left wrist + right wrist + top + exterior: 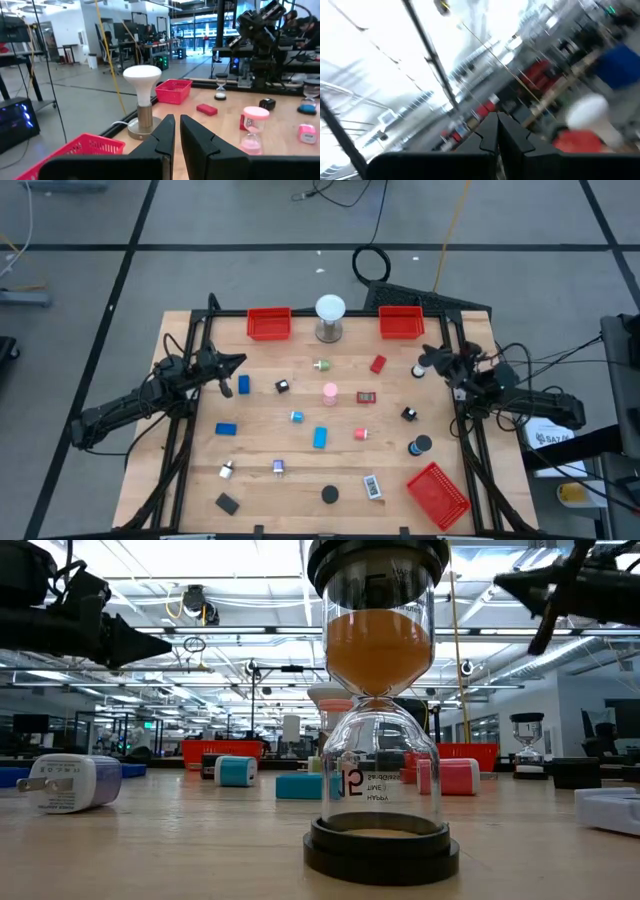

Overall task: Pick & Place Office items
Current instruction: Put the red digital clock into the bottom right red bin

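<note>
Both claws are closed and empty — the left claw (237, 361) hovers near a blue block (243, 384), the right claw (428, 363) by the right edge. Office items (320, 437) lie scattered across the worktop (262, 435) — a closed descent would knock them aside, perhaps toppling the hourglass (329, 390).

Both arms hover raised over the table's side edges, left gripper (236, 361) and right gripper (424, 365) closed, empty.

Office items lie scattered, well apart, across the tabletop: blue blocks (320, 438), a red block (377, 364), a pink hourglass (329, 391), a black disc (330, 494), and what appears to be a white plug (70, 783).
</note>
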`<move>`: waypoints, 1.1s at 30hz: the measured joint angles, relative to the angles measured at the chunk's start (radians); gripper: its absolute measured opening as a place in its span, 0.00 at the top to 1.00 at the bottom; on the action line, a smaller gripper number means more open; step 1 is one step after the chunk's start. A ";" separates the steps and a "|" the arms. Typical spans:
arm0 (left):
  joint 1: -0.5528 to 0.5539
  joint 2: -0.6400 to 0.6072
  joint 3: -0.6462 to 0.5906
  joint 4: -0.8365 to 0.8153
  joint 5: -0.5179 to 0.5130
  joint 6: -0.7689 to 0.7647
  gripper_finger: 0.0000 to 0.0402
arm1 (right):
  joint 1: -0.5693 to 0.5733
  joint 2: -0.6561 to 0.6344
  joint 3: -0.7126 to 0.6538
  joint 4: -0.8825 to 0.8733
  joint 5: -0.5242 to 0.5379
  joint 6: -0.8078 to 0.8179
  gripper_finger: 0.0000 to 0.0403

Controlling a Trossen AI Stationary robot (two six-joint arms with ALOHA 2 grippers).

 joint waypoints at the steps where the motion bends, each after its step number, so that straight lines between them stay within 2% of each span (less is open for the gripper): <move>1: 0.000 0.000 0.000 0.000 0.000 -0.002 0.92 | 0.000 0.009 0.003 0.037 -0.001 -0.012 1.00; 5: 0.000 0.000 0.000 0.039 -0.002 -0.075 0.92 | 0.000 0.076 0.069 0.014 0.027 -0.037 1.00; 7: 0.000 0.000 0.000 0.086 -0.014 -0.152 0.92 | 0.000 0.139 0.123 -0.066 0.035 -0.094 1.00; 11: 0.000 0.000 0.000 0.173 -0.016 -0.312 0.92 | -0.001 0.289 0.245 -0.091 0.102 -0.114 1.00; 20: 0.000 0.000 0.000 0.267 -0.141 -0.652 0.92 | 0.000 0.638 0.405 -0.104 0.024 -0.013 1.00; 24: 0.000 0.000 0.000 0.266 -0.205 -0.665 0.92 | 0.000 0.790 0.513 -0.187 0.047 -0.010 1.00; 27: 0.000 0.000 0.000 0.256 -0.228 -0.672 0.92 | 0.000 0.904 0.640 -0.343 0.103 0.022 1.00; 33: 0.000 0.000 0.000 0.171 -0.225 -0.679 0.92 | -0.025 1.104 0.903 -0.632 0.101 0.048 1.00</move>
